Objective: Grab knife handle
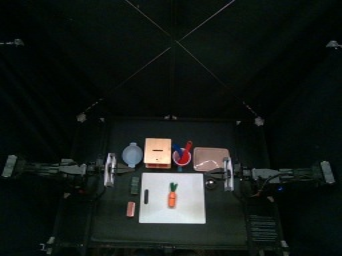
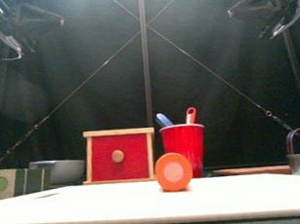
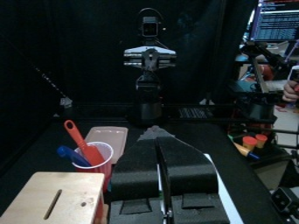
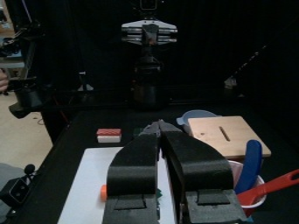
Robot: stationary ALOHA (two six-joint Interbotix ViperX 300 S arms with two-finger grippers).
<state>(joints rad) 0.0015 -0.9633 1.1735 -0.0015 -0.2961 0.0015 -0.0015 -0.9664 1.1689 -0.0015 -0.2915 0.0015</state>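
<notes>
A slim dark handle slot runs along the left edge of the white cutting board point(image 1: 190, 210), beside an orange carrot point(image 1: 173, 195). The carrot's end faces the front view point(image 2: 173, 171). My left gripper point(image 1: 111, 170) hangs above the table's left side, jaws shut and empty, as the left wrist view point(image 3: 156, 132) shows. My right gripper point(image 1: 230, 173) hangs at the right side, shut and empty point(image 4: 160, 129). Neither touches a knife. No knife can be made out in any view.
Behind the board stand a blue bowl point(image 1: 132, 154), a wooden box point(image 1: 160, 151) with a red front point(image 2: 121, 155), a red cup point(image 2: 184, 150) holding blue and red utensils, and a pink tray point(image 1: 211, 158). A small red block point(image 1: 131, 207) lies left of the board.
</notes>
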